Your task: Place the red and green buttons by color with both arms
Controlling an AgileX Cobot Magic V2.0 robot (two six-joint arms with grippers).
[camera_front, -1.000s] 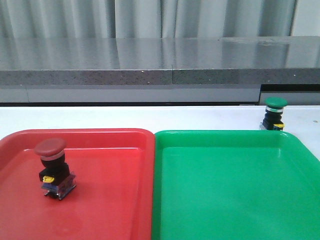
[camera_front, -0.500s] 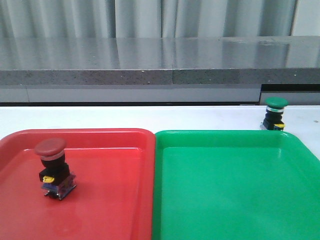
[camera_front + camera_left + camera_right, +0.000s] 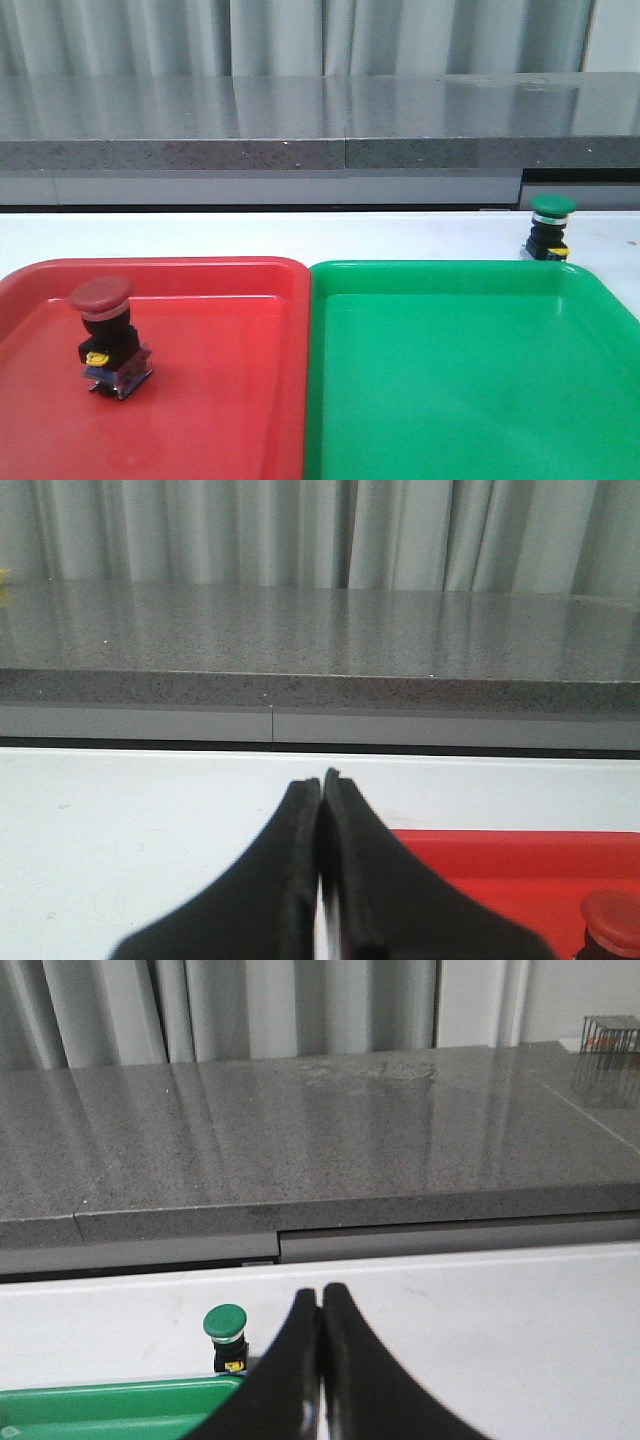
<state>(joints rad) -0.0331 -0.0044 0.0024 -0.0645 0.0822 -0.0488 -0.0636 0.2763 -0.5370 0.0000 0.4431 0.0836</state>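
The dark red mushroom-cap push button (image 3: pixel 105 333) with black body and yellow tab stands upright in the far left part of the large flat red plastic tray (image 3: pixel 220 400), so that half of the job looks done. The green mushroom-cap push button (image 3: pixel 551 228) stands upright on the white table (image 3: pixel 300 235), just beyond the far right corner of the large flat green plastic tray (image 3: pixel 450 390) and not in it.

Neither arm shows in the front view. In the left wrist view the left gripper (image 3: pixel 322 780) has its black fingers pressed together with nothing between them, the red cap low beside it. In the right wrist view the right gripper (image 3: pixel 321 1295) is likewise closed and empty.

The green button sits ahead of the right gripper and a little to its left, its stem vertical. The right arm is clearly the nearer one, and its fingers would need to part before closing around the body below the cap.
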